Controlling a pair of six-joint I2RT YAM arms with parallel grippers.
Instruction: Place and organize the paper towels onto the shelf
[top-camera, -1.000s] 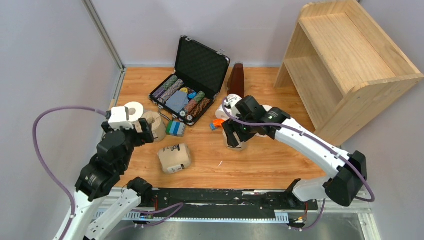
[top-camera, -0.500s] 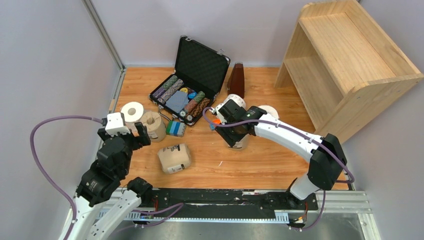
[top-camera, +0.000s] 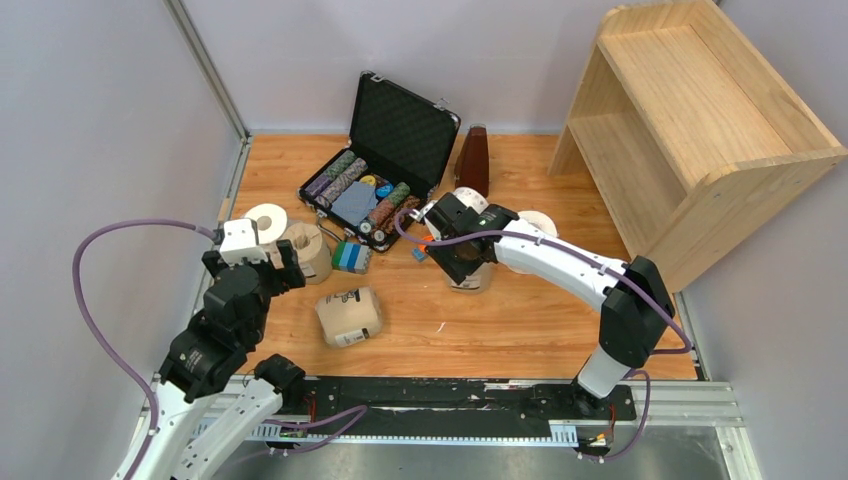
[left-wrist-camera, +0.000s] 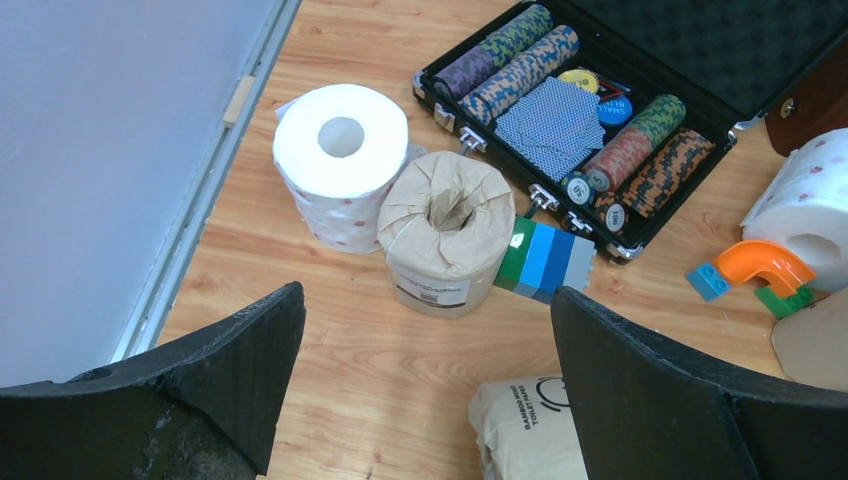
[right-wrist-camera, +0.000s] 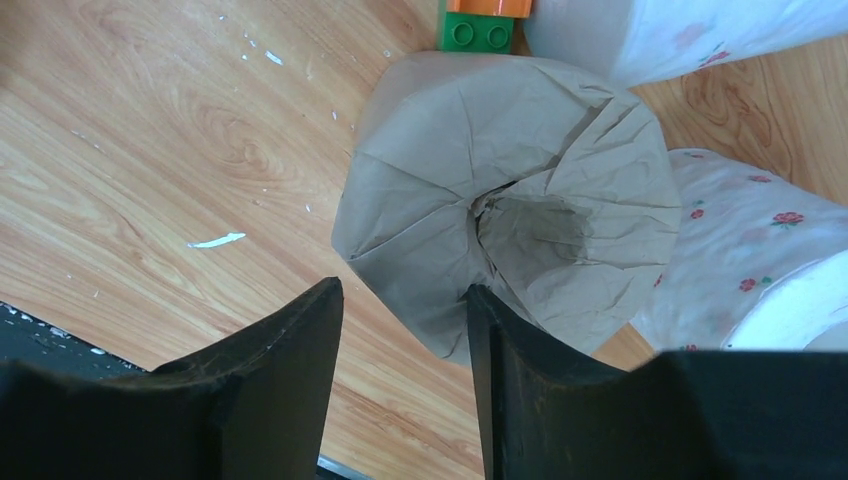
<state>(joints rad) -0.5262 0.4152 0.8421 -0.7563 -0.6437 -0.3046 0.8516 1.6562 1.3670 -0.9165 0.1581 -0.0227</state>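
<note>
The wooden shelf (top-camera: 690, 130) stands at the far right. A white dotted roll (top-camera: 265, 220) and a tan wrapped roll (top-camera: 312, 250) stand at the left, also in the left wrist view as a white roll (left-wrist-camera: 340, 150) and a tan roll (left-wrist-camera: 450, 220). Another tan roll (top-camera: 350, 315) lies on its side. My left gripper (top-camera: 250, 265) hangs open and empty above them (left-wrist-camera: 422, 295). My right gripper (top-camera: 462, 262) is open over an upright tan roll (right-wrist-camera: 510, 180), one finger above its core, one outside its wall (right-wrist-camera: 400, 290). Two white rolls (top-camera: 470, 200) (top-camera: 540, 222) lie beside it.
An open black case of poker chips (top-camera: 375, 170) and a dark brown metronome (top-camera: 473, 160) sit at the back. A blue-green block (top-camera: 350, 257) and an orange toy piece (top-camera: 432, 247) lie between the rolls. Grey walls close in the left and back.
My right arm has swung its elbow inward and the gripper has turned and lowered over the upright tan roll. My left gripper has shifted only slightly. The rolls have not moved.
</note>
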